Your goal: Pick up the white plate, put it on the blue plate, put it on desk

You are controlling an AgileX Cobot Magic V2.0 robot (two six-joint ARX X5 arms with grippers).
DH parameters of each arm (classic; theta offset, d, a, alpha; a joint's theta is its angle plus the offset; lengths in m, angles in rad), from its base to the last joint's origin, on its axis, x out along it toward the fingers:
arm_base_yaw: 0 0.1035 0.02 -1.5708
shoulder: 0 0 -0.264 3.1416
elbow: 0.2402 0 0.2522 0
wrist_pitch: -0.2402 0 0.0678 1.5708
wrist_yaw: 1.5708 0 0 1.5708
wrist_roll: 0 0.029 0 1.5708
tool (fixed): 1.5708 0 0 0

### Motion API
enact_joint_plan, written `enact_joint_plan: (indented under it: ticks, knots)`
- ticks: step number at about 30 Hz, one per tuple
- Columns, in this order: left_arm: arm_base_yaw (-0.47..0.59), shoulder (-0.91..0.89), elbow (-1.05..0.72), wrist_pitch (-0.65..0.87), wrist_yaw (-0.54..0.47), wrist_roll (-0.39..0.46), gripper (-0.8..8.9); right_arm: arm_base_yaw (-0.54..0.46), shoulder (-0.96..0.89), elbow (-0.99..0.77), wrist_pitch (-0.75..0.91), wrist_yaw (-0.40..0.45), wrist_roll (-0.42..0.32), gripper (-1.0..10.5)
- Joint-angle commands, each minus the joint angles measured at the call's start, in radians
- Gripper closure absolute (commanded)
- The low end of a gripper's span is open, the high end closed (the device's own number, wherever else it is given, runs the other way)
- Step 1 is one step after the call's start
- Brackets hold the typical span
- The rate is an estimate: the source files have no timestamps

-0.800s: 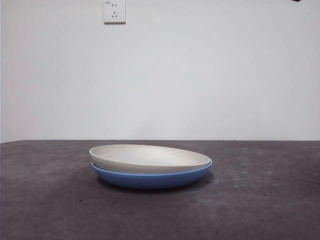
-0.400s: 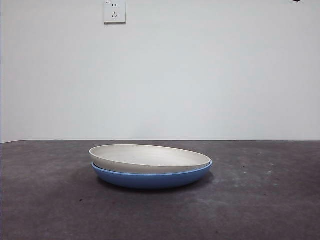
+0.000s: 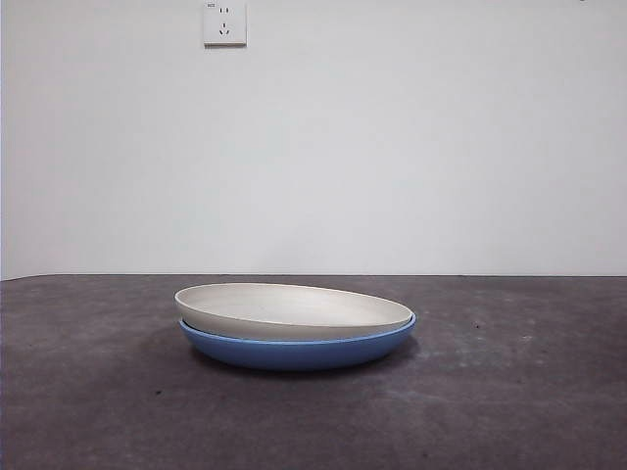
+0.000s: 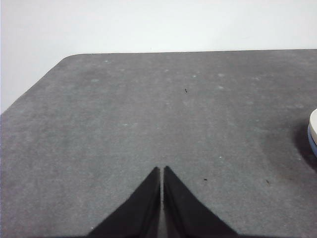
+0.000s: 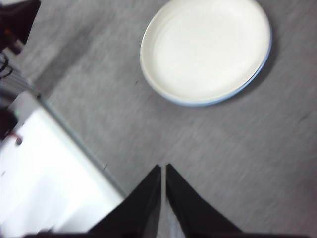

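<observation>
Here the table (image 3: 529,392) carries the blue plate (image 3: 294,351) with the white plate (image 3: 294,308) nested in it, slightly tilted. Both look stiff, light and smooth, likely slippery and breakable; the raised rim seems the best hold. The right claw (image 5: 163,171), jaws closed and empty, hangs above, well apart. The left claw (image 4: 162,172), likewise closed and empty, waits well off to the side.

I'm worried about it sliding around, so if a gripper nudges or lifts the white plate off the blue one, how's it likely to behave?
The white plate sits slightly askew in the glossy blue plate, so a sideways nudge would probably slide it. It looks rigid, so it should lift without flexing. Its low curved rim offers little to pinch, so a grip may slip.
</observation>
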Motion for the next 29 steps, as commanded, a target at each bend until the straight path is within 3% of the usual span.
enact_joint_plan:
  ticks: [1, 6, 10, 18, 21, 29]
  knots:
    - [0.003, -0.002, -0.021, -0.008, 0.002, -0.005, 8.04, -0.053, -0.043, -0.003, 0.097, 0.003, -0.036, 9.4]
    - [0.003, -0.002, -0.020, -0.008, 0.002, -0.005, 8.04, -0.189, -0.193, -0.132, 0.317, 0.004, -0.018, 9.4]
    - [0.003, -0.002, -0.020, -0.008, 0.002, -0.005, 8.04, -0.279, -0.331, -0.307, 0.504, 0.080, -0.019, 9.4]
    - [0.003, -0.002, -0.020, -0.008, 0.002, -0.005, 8.04, -0.344, -0.583, -0.664, 0.898, 0.139, -0.013, 9.4]
    - [0.003, -0.002, -0.020, -0.008, 0.002, -0.005, 8.04, -0.344, -0.653, -0.766, 0.985, 0.177, -0.010, 9.4]
    - [0.003, -0.002, -0.020, -0.008, 0.002, -0.005, 8.04, -0.344, -0.782, -0.945, 1.029, 0.268, 0.006, 9.4]
